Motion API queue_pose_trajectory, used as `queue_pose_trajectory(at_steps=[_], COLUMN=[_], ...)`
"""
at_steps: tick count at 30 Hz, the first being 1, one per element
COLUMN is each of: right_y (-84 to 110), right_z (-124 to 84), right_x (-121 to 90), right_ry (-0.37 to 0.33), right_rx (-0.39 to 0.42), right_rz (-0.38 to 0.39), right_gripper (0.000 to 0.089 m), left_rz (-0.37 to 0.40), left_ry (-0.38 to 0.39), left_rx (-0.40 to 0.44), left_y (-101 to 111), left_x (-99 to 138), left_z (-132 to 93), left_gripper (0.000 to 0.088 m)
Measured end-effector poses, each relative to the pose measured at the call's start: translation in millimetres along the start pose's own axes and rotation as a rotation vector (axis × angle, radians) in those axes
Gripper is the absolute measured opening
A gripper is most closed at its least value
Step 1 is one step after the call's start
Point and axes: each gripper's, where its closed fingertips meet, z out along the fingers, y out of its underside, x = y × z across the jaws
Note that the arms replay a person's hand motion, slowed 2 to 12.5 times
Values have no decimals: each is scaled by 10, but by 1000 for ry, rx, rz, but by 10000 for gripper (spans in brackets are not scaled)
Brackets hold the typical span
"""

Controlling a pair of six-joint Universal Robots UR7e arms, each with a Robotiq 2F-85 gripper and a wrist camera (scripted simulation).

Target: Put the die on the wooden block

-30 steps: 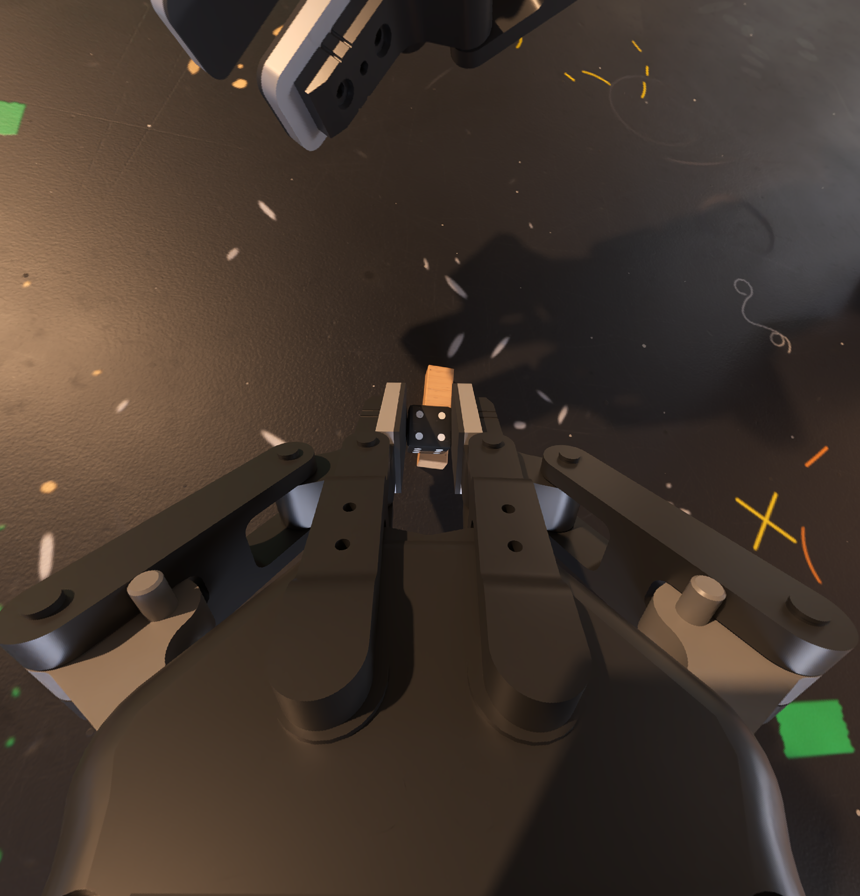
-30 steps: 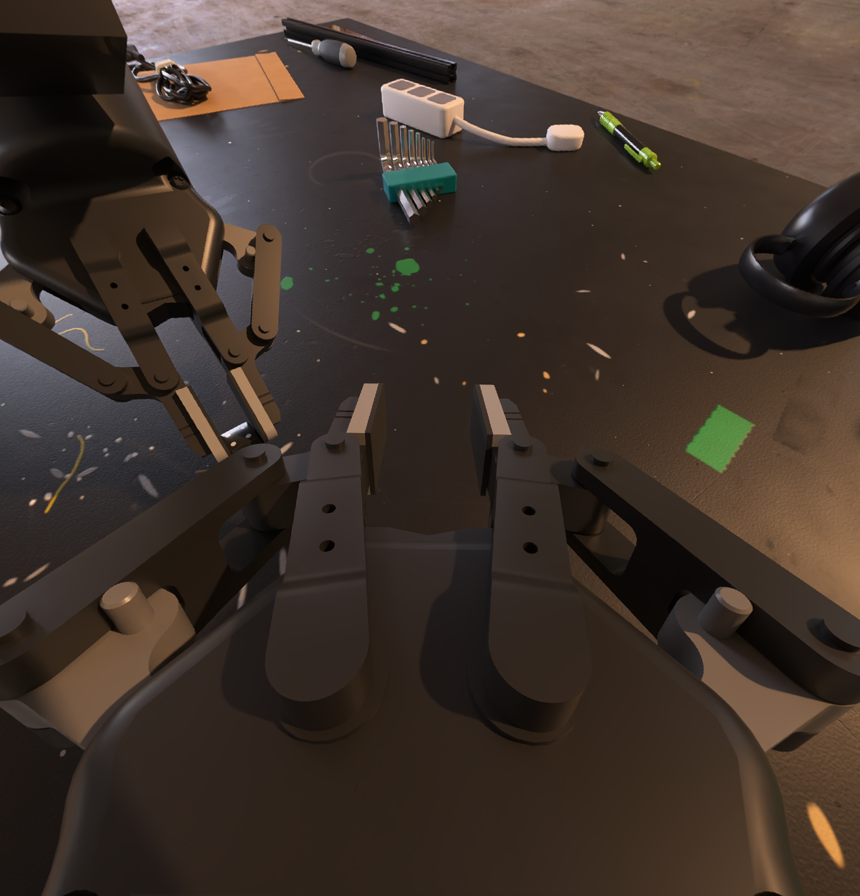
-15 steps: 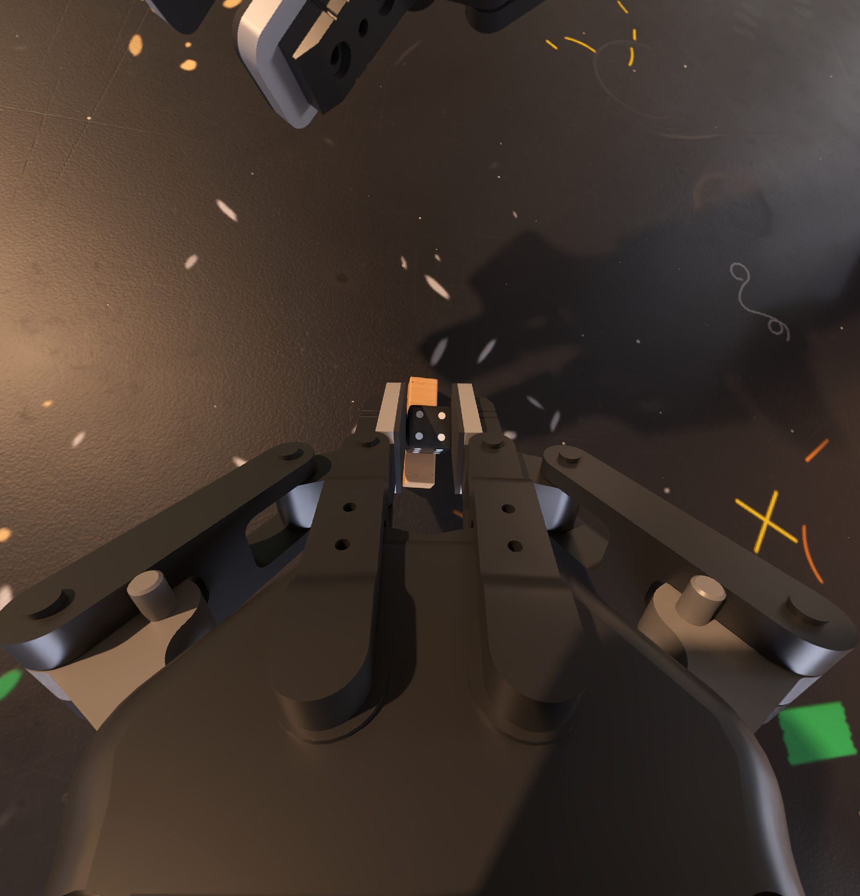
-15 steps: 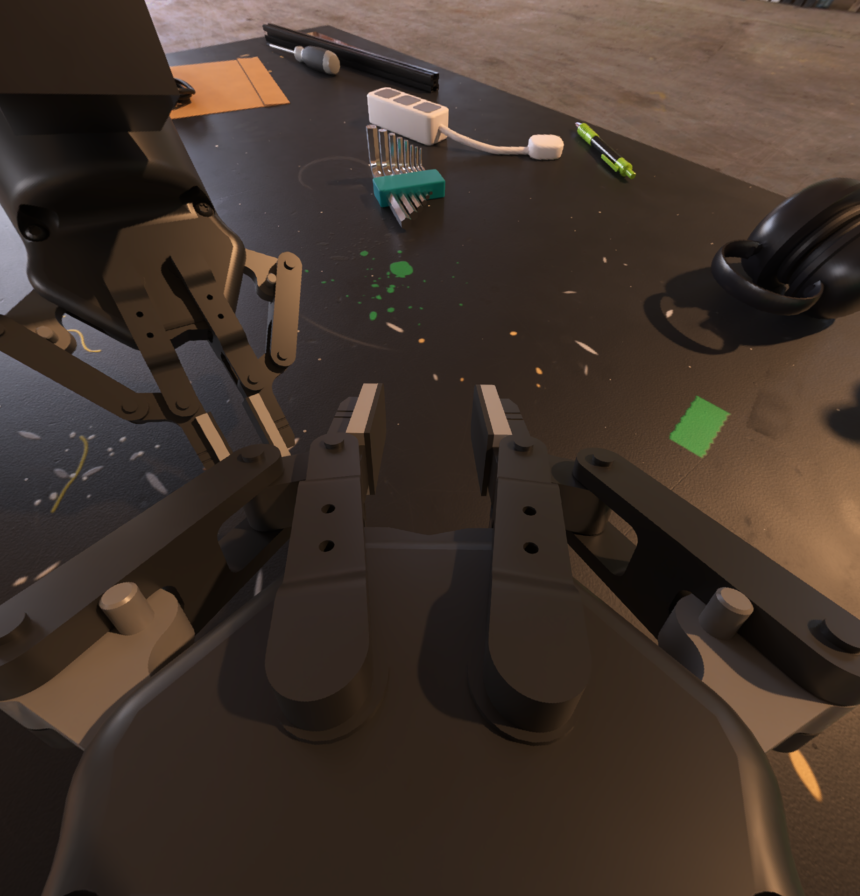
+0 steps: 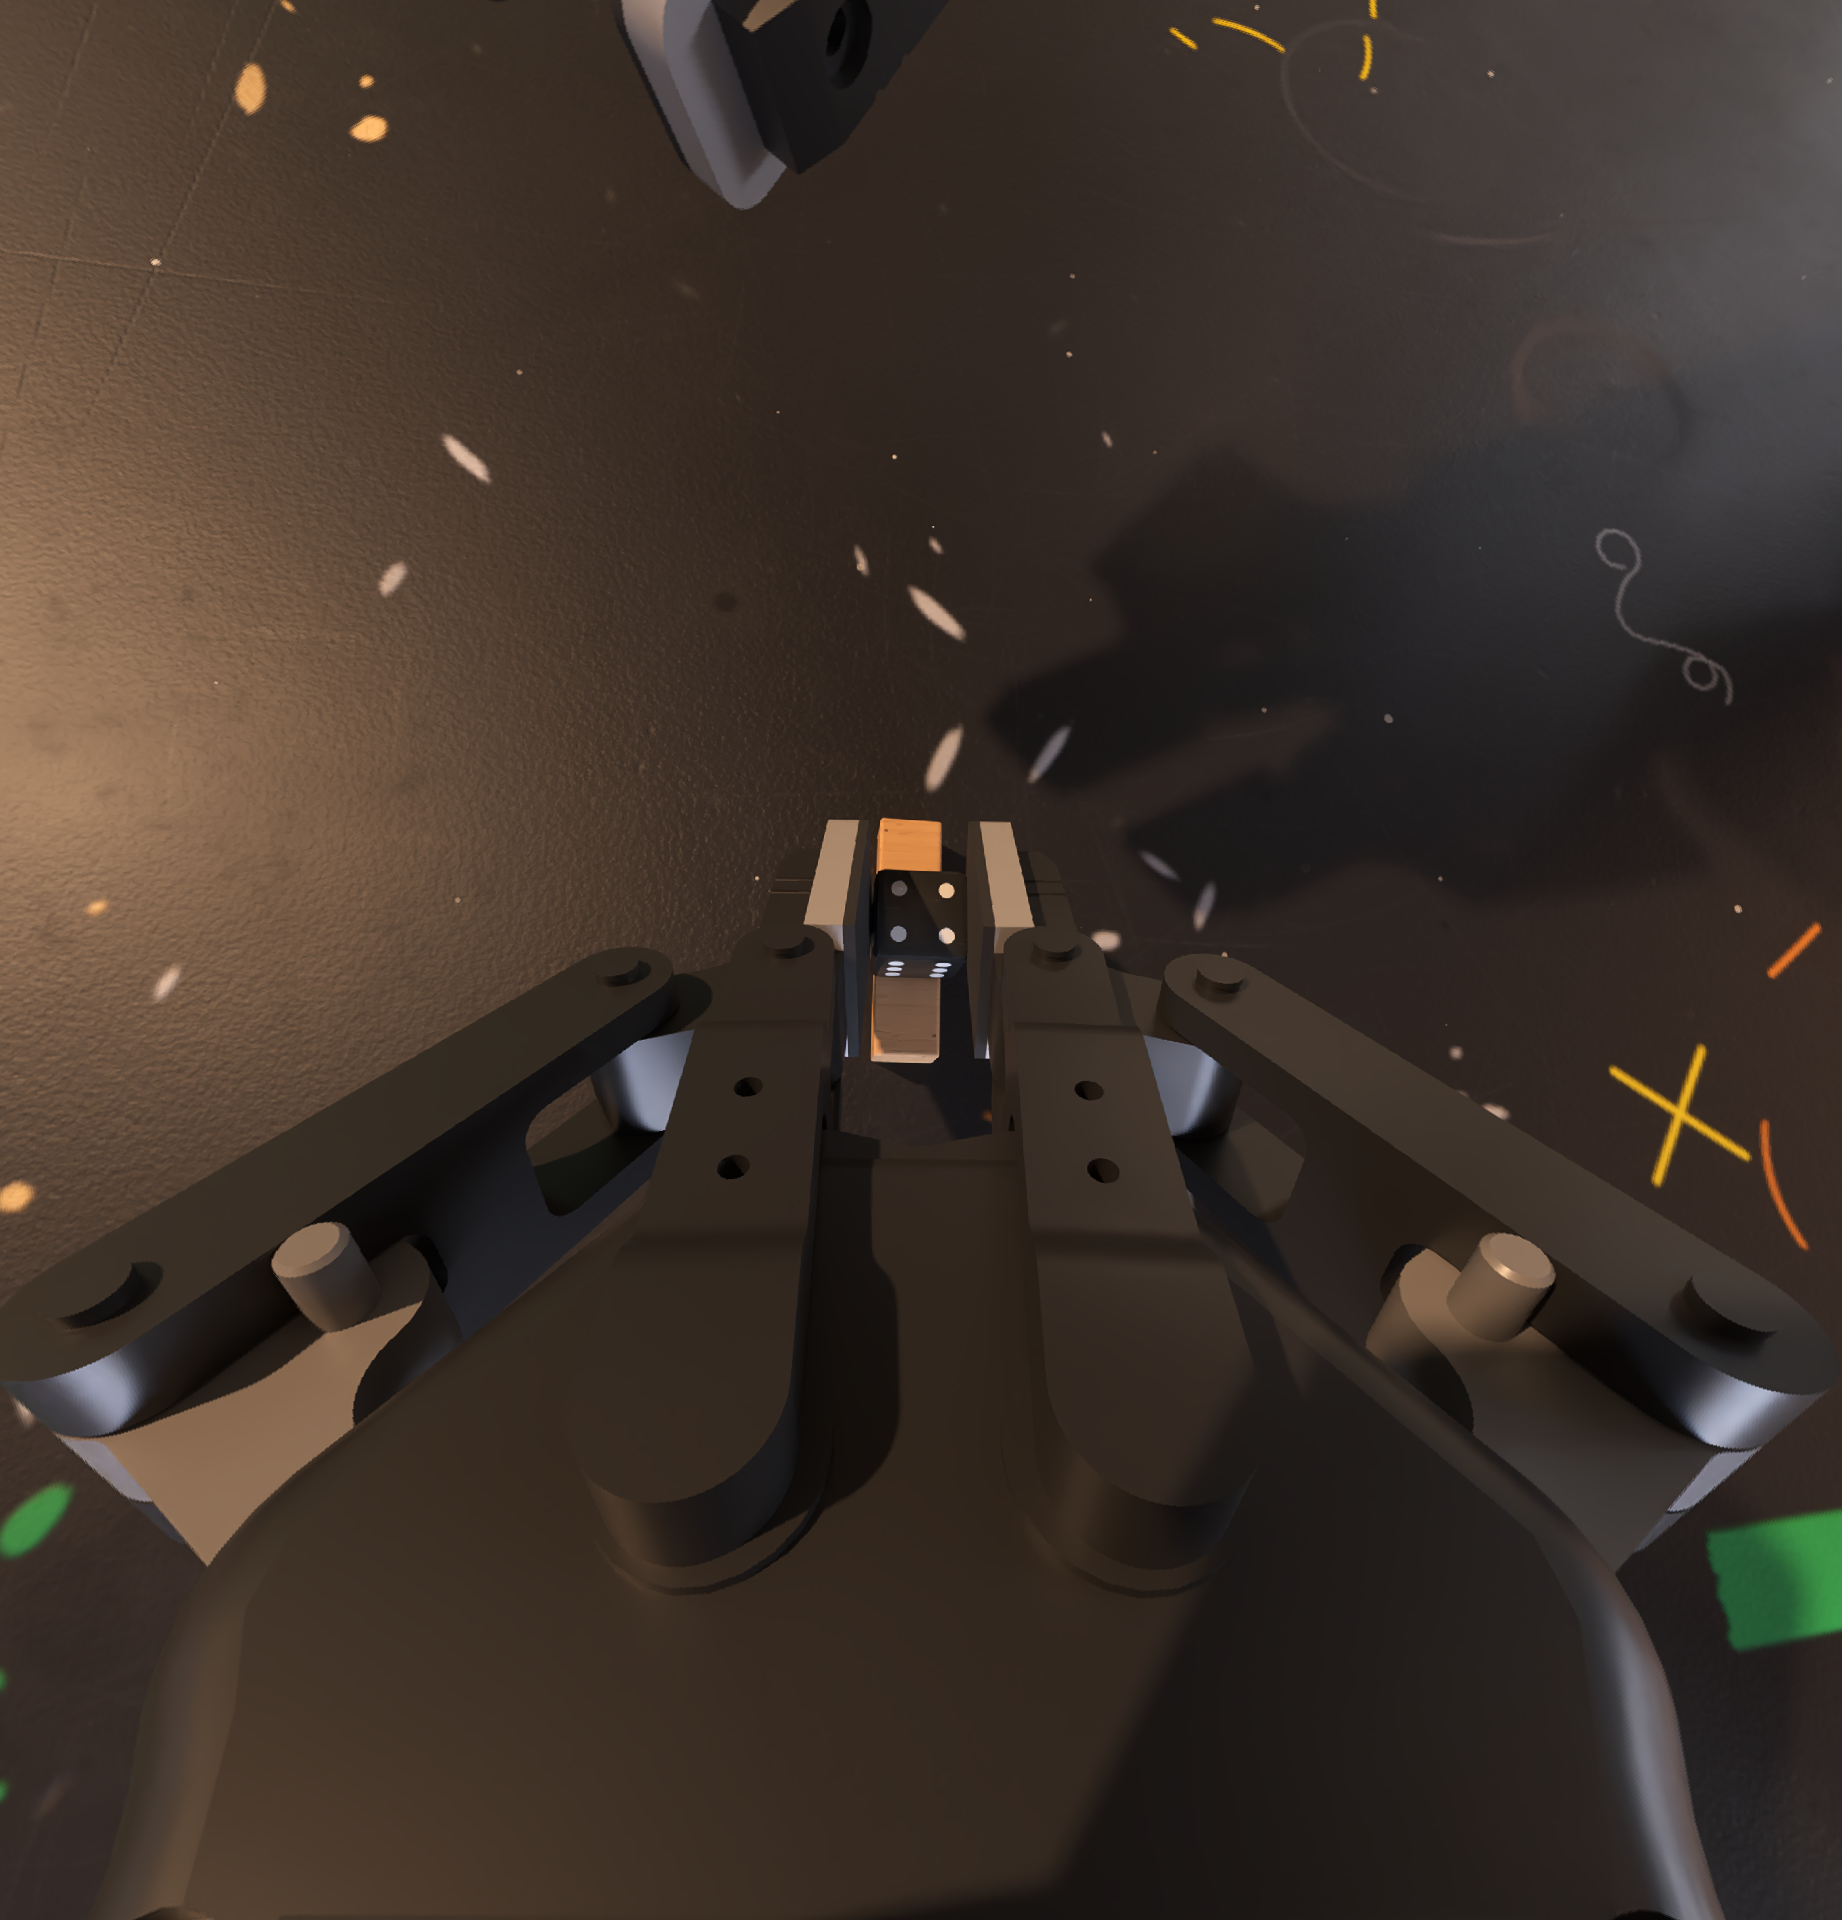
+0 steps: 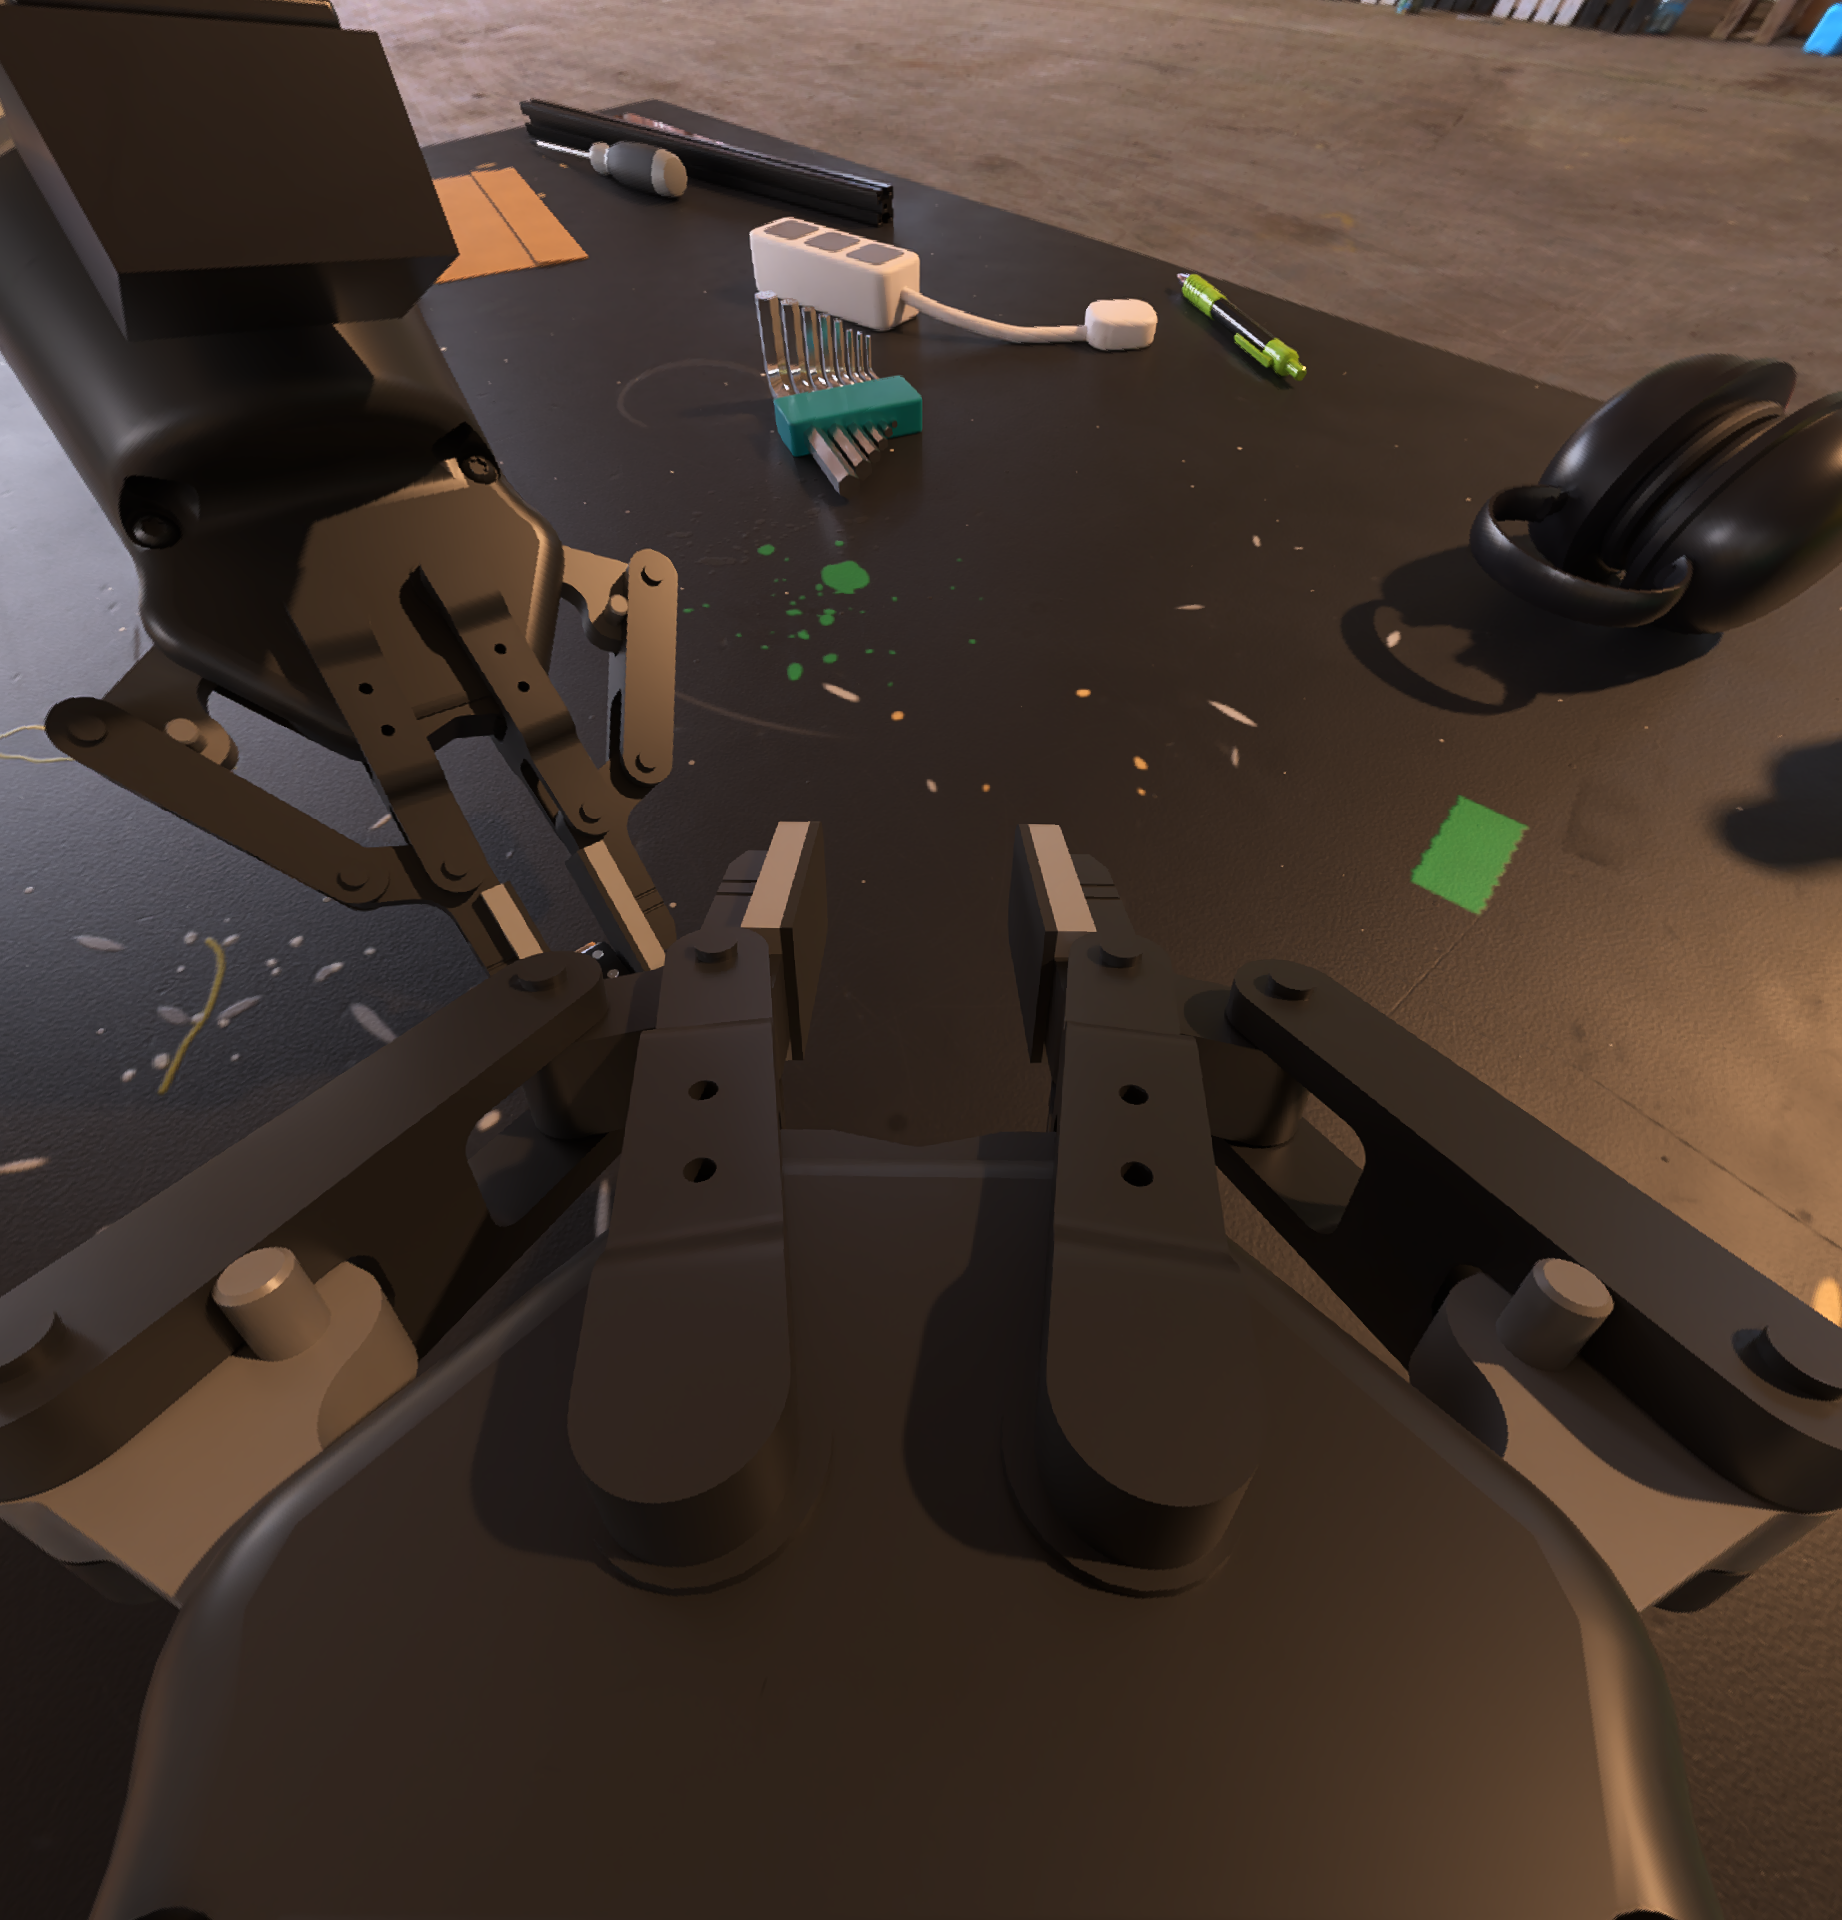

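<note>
In the left wrist view my left gripper (image 5: pixel 915 871) is shut on a black die (image 5: pixel 917 925) with white pips, held between the pads. A small wooden block (image 5: pixel 904 1023) lies on the dark table directly below the die and sticks out past it on the near and far sides. I cannot tell whether the die touches it. My right gripper (image 6: pixel 917 894) is open and empty above the table. Its fingertip (image 5: pixel 761 114) shows at the top of the left wrist view. The left gripper (image 6: pixel 574 925) stands just left of it in the right wrist view, where part of the die shows.
Farther back on the table lie a hex key set (image 6: pixel 844 416), a white power strip (image 6: pixel 832 265), a green pen (image 6: pixel 1239 324), a screwdriver (image 6: pixel 642 166) and an orange card (image 6: pixel 501 223). Black headphones (image 6: pixel 1706 499) sit at the right. A green tape patch (image 6: pixel 1468 854) marks the surface.
The left gripper with the die has shifted so more of the block shows under the die. The right gripper has drawn back, away from the left one.
</note>
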Motion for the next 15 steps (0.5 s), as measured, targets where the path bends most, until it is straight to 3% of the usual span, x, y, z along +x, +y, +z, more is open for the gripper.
queue_pose_trajectory(at_steps=[15], right_y=[-11], right_z=[-73], right_x=[-63], right_ry=[-9], right_rx=[22], right_rz=[37], right_gripper=[323], left_rz=[-3], left_ry=[5], left_rx=[-4], left_y=[-2], left_x=[-3], left_z=[18], left_gripper=[167])
